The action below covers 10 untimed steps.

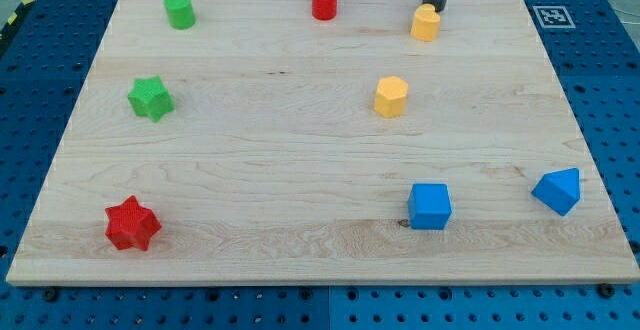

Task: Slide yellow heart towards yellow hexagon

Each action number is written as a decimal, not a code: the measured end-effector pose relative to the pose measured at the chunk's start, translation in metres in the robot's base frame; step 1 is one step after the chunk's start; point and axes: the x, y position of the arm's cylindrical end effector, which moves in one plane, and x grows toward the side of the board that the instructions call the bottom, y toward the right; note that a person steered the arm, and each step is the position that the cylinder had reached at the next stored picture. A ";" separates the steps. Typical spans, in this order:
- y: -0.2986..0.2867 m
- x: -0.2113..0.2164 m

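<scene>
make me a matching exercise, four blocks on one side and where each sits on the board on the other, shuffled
Blocks:
1. yellow heart
2. yellow hexagon
3. red star
4. green star

Places:
A. the view's bottom left corner
B. the view's left edge, about mid-height
C. the view's top, right of centre, just below my tip
D. near the middle of the board, slightly right

Pairs: 1-C, 2-D, 3-A, 4-B

Bright, even overhead light, soft short shadows, sharp focus, no glare or blur.
</scene>
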 end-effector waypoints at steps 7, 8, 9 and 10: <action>-0.033 0.029; -0.035 0.029; -0.035 0.029; -0.053 0.036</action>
